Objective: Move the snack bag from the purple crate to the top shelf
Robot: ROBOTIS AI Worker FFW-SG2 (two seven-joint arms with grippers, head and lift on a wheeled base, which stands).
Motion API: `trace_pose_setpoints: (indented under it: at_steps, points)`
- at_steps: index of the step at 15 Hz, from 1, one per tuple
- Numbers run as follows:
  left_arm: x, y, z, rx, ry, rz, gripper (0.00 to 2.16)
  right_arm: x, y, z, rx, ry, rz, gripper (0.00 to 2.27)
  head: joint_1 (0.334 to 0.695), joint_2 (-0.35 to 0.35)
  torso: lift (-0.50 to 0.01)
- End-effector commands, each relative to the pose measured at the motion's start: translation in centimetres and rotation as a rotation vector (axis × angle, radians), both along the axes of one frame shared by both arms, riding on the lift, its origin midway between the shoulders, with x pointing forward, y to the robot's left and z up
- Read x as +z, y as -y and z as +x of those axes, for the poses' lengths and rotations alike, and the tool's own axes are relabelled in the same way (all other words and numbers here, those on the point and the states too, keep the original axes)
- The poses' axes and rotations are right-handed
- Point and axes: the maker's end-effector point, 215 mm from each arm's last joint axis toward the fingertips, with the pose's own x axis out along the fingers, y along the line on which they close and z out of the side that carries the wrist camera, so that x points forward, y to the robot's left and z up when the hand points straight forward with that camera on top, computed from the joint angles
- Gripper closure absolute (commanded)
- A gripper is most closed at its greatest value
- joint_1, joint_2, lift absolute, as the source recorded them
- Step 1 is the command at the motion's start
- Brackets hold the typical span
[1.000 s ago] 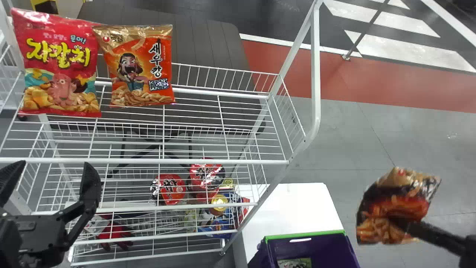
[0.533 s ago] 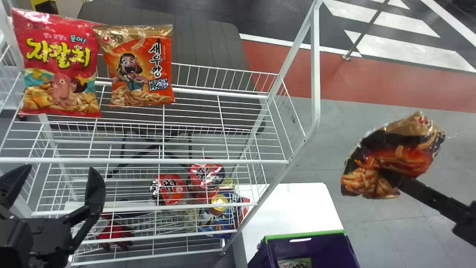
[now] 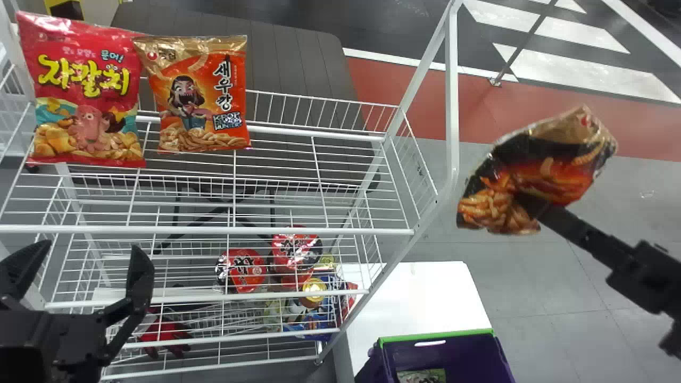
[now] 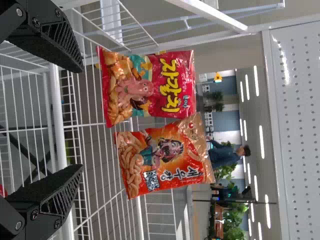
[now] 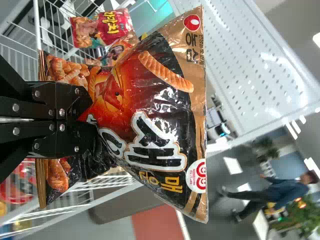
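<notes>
Pinching the snack bag (image 3: 558, 143) between its fingers, large white-edged characters (image 5: 155, 150) and a round red emblem (image 5: 192, 22) on its front, the right gripper (image 3: 529, 205) is right of the white wire rack (image 3: 319, 231), while the left gripper (image 3: 90, 247) has its fingers wide apart.

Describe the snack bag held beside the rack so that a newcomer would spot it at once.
In the head view, find the white wire rack, then look right of it. There the right gripper holds one snack bag. Broad black areas set it apart from the red bag and the orange bag on the top shelf.
</notes>
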Motion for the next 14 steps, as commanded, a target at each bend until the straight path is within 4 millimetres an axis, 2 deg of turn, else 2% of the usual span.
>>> trace_pose_setpoints:
  at_steps: [1, 3, 5, 8, 11, 14]
  points:
    - [-0.4, 0.1, 0.1, -0.002, -0.005, 0.003, 0.15, 3.0, -1.3, 2.4, 0.048, 0.146, -0.092, 1.42, 0.695, -0.350, 0.001]
    - [-0.6, 0.2, 0.0, -0.003, -0.010, 0.000, 0.15, 3.8, -2.2, 4.3, 0.070, 0.219, -0.129, 1.42, 0.695, -0.332, 0.001]
    - [-0.7, 0.3, 0.0, -0.005, -0.012, 0.000, 0.15, 3.6, -4.1, 5.9, 0.127, 0.276, -0.122, 1.42, 0.695, -0.314, 0.001]
    - [-0.6, 0.5, 0.1, -0.010, -0.011, -0.007, 0.15, 1.2, -7.6, 8.5, 0.206, 0.304, -0.071, 1.48, 0.695, -0.263, 0.001]
    - [-0.5, 0.5, 0.2, -0.015, -0.010, -0.006, 0.15, -0.2, -9.7, 10.4, 0.218, 0.330, -0.076, 1.48, 0.695, -0.215, 0.001]
    - [-0.5, 0.8, 0.4, -0.028, -0.009, -0.011, 0.15, -2.9, -12.3, 12.0, 0.244, 0.316, -0.070, 1.48, 0.695, -0.186, 0.001]
